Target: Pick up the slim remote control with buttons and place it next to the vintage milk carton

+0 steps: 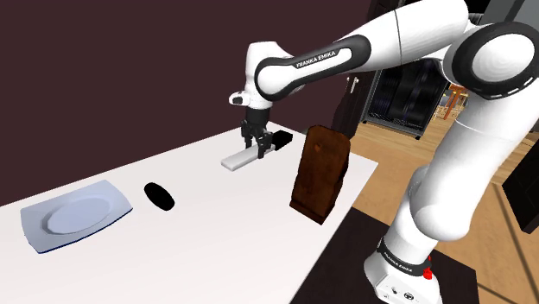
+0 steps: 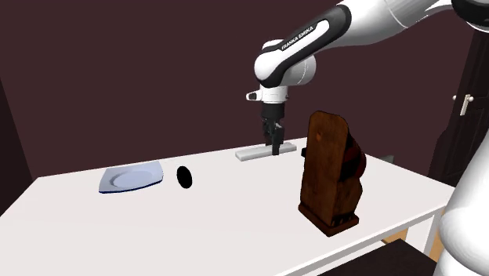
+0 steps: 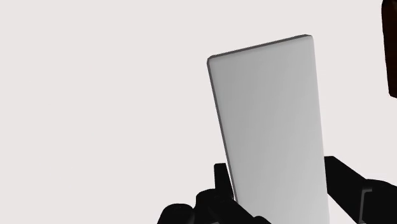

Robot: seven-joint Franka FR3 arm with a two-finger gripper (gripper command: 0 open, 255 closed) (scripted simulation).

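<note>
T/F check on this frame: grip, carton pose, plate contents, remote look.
1. The gripper is shut on the remote control. True.
2. The brown milk carton lies flat. False: it stands upright on the white table.
3. The small black object sits on the plate. False: it lies on the table beside the plate.
4. The remote control is drawn plain light grey, with no buttons showing. True.

White arm (image 1: 471, 147), dark joints (image 1: 455, 66), FRANKA EMIKA lettering (image 1: 321, 59), black gripper (image 1: 256, 154), perhaps a red button (image 1: 428, 273) near base.
</note>
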